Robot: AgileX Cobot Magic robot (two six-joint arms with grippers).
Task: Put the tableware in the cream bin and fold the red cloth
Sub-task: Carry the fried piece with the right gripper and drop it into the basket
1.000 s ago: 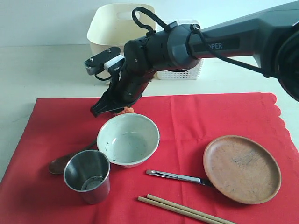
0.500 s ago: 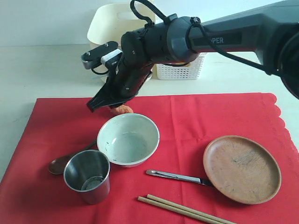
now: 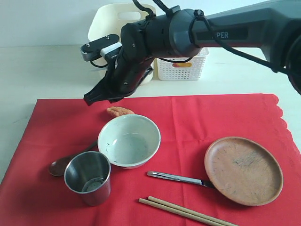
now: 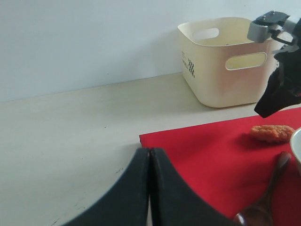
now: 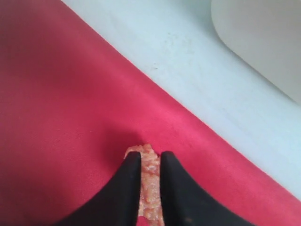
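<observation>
Right gripper (image 3: 88,100) has lifted clear of the nugget (image 3: 120,111) — jaws barely apart, empty — which lies beside the bowl (image 3: 129,140)

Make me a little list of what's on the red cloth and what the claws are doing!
on cloth: bowl, cup, spoon, knife, chopsticks, plate, nugget
behind cloth: cream bin, white basket
right claw: above nugget, slightly open, empty
left claw: shut, empty
</observation>
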